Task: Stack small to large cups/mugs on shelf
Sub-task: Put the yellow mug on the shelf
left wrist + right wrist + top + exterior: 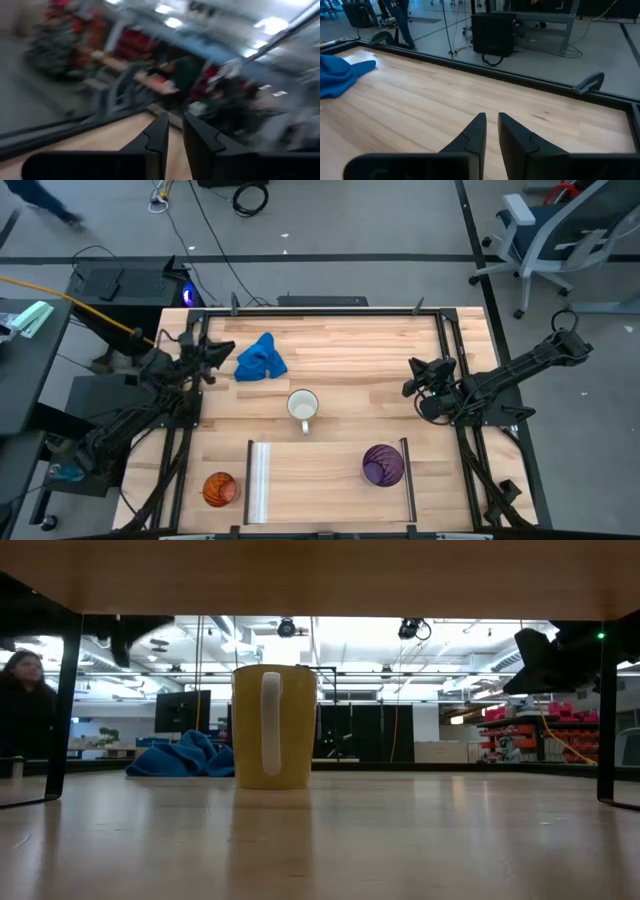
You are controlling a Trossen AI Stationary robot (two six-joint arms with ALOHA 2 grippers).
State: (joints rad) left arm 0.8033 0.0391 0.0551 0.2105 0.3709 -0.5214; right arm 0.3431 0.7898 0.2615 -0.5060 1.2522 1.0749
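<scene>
While neither gripper holds anything, all three vessels sit untouched.

Left gripper (222, 350): fingers (159, 136) nearly together, narrow slit between, nothing clamped. Moving at table's left edge; blue cloth (261, 358) just ahead of tips.

Right gripper (416, 373): fingers (476, 131) likewise nearly together w/ slim gap, empty. Hovers near right edge, bare wood under tips.

White mug (302, 407): upright at table centre, between both fingertip pairs, nearer neither by much; handle toward shelf. Reads yellowish in low view.

Orange cup (219, 488): well behind left fingers, just outside shelf (330, 480) past silver rail (260, 481).

Purple tumbler (383, 465): on shelf panel, just inside dark rail (407, 478), below and behind right fingertips.

Judgement: placement splits work per arm, orange for left, purple for right; no stacking begun.

Clearance: open wood around mug on all sides. Rails bound shelf at both ends, so approach from above likely safest. Cloth crowds left tips.
</scene>
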